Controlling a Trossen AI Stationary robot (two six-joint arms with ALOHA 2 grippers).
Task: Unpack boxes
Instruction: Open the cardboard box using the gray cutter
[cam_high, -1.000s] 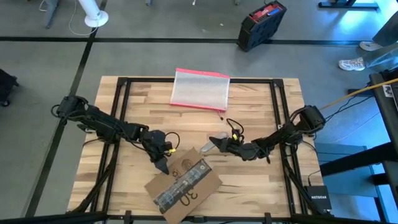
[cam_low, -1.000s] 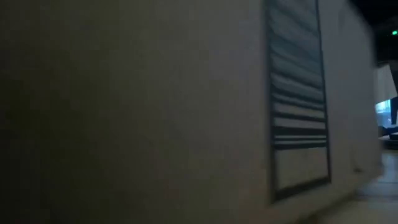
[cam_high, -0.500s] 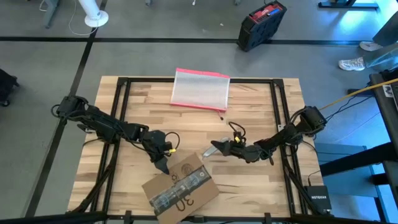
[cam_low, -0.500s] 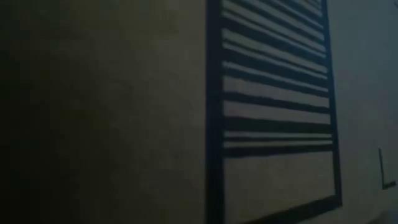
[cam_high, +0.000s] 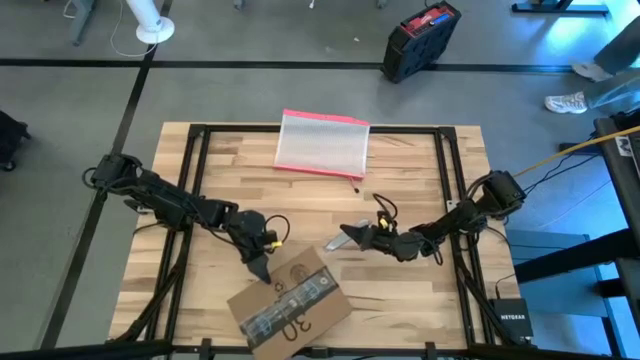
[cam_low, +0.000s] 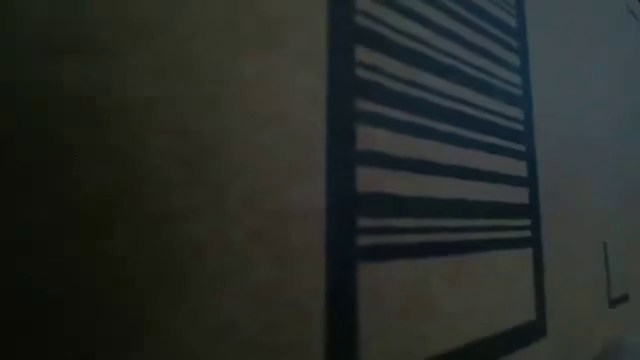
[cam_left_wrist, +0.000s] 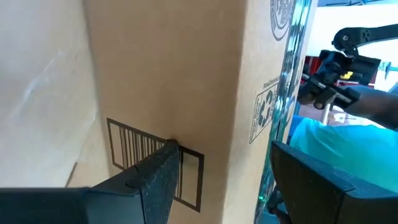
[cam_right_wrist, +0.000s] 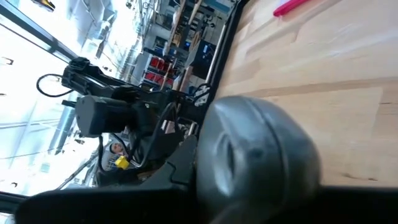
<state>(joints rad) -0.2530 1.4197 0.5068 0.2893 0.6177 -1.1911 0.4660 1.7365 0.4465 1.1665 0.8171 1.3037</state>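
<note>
High view first: I've got the cardboard box (cam_high: 290, 305) lying near the front edge of the worktop (cam_high: 420, 170), turned at an angle, its black tape strip (cam_high: 292, 298) and printed marks (cam_high: 300, 320) facing up. My left gripper (cam_high: 260, 268) is down at the middle of the box's rear left side, and in the left wrist view its fingers (cam_left_wrist: 155, 186) stand wide apart, straddling a vertical edge of the box — one finger against the face with the printed barcode (cam_left_wrist: 152, 158), the other out past the taped face with the recycling mark (cam_left_wrist: 264, 109). I can't say for sure that both fingers are pressing on the cardboard.

My right gripper (cam_high: 345, 238) hovers just beside the box's rear right corner, holding a grey tool with a pale blade (cam_high: 335, 241) — fingers drawn in tight on it. The right wrist view shows the tool's rounded grey body (cam_right_wrist: 255, 155) at its lower middle, with the left arm (cam_right_wrist: 118, 112) visible beyond it.

Low view is no help — the box's side with the barcode (cam_low: 440, 160) fills it completely.

Towards the back of the worktop lies the clear pouch with a pink-red edge (cam_high: 322, 143), well apart from the box. A black and red case (cam_high: 420, 40) sits on the floor behind.
</note>
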